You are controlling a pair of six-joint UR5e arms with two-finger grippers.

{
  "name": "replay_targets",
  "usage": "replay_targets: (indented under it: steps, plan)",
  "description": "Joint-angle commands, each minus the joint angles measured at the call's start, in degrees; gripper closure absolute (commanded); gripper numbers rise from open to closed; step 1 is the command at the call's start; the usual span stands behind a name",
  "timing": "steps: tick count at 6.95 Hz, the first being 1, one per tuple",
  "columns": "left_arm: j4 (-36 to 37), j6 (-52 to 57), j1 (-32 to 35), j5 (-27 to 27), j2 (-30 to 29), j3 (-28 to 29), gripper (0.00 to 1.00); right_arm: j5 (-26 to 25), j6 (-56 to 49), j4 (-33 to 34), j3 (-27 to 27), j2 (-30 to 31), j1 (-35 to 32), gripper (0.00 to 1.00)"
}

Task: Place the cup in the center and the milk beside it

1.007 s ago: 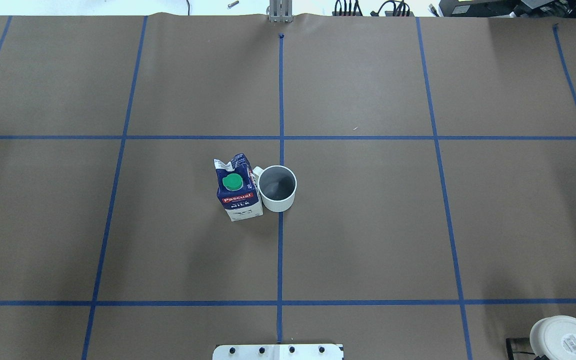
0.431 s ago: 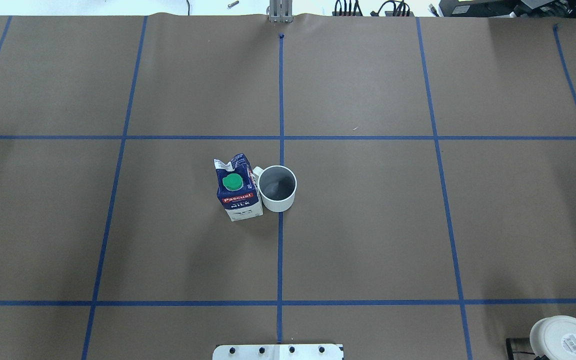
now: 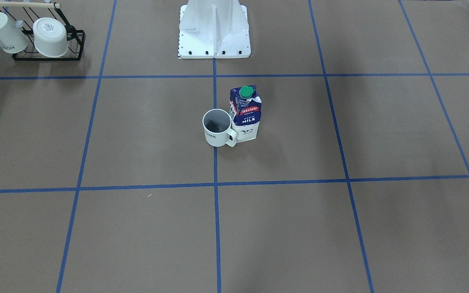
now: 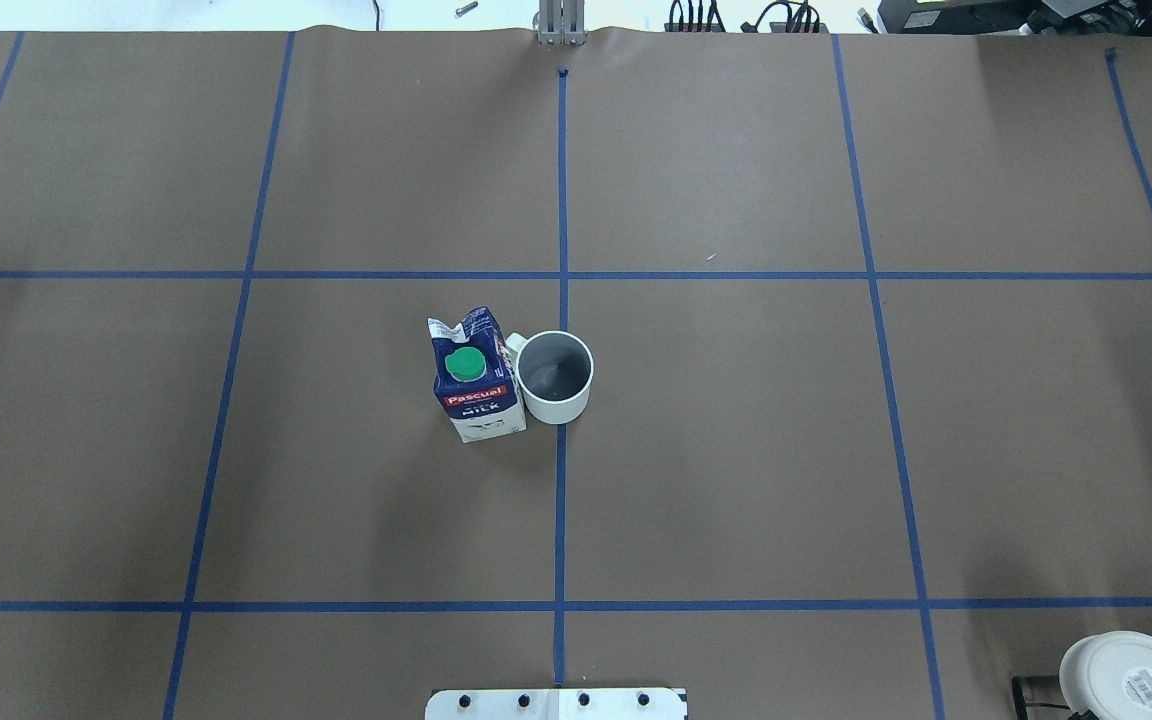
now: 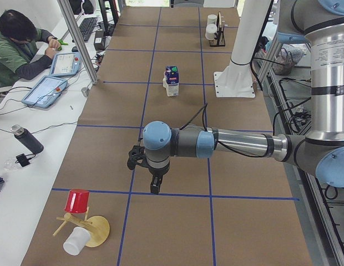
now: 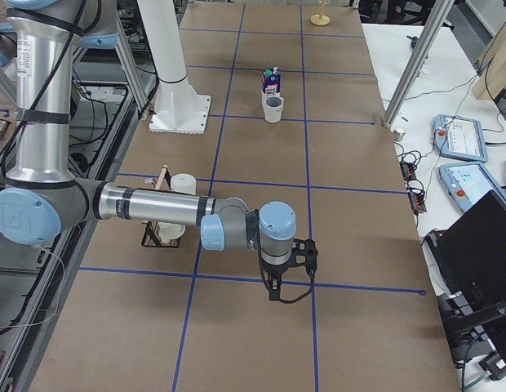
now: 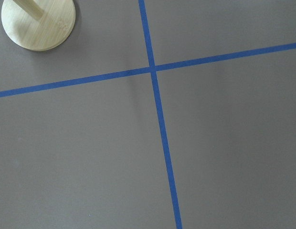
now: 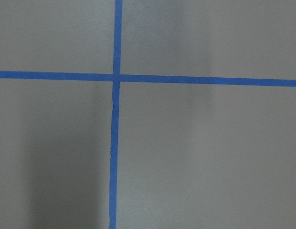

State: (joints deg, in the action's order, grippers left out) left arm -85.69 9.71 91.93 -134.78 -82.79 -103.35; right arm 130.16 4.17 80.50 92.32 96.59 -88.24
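1. The milk point(image 3: 246, 116) is one gable-top carton. It reads "Pascual" on a red band and "MILK" in white on dark blue, and has a round green cap.
2. The cup point(image 3: 216, 131) is one glossy white mug, dark inside. It stands upright on the centre blue line of the brown-paper worktop point(image 4: 736, 450). Its squarish handle is turned toward the carton, which stands just beside it on the robot's left.
3. Two white cups rest on a black wire rack point(image 3: 47, 55).
4. The left tool point(image 5: 155, 188) and right tool point(image 6: 273, 292) hang well apart from both things. I cannot tell whether their fingers are apart or together.
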Motion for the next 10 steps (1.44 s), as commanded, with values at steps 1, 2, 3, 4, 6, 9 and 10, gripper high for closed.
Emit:
replay_targets:
  steps: [1,2,3,4,6,9,10]
  plan:
    - [0.0,0.0,0.0,0.0,0.0,0.0,0.02,0.1,0.0,-0.1,0.3,0.0,0.0,0.00]
    - [0.0,0.0,0.0,0.0,0.0,-0.1,0.02,0.2,0.0,0.0,0.5,0.0,0.0,0.00]
    - [0.0,0.0,0.0,0.0,0.1,0.0,0.02,0.4,0.0,0.0,0.5,-0.1,0.0,0.00]
    - [0.0,0.0,0.0,0.0,0.1,-0.1,0.02,0.4,0.0,0.0,0.5,0.0,0.0,0.00]
    - [0.0,0.0,0.0,0.1,0.3,0.0,0.02,0.4,-0.1,0.0,0.5,0.1,0.3,0.00]
    - [0.1,0.0,0.0,0.1,0.3,0.0,0.02,-0.3,-0.2,-1.0,1.3,1.8,0.3,0.00]
    - [0.1,0.0,0.0,0.1,0.3,0.1,0.02,-0.4,-0.2,-1.0,3.4,3.1,0.3,0.00]
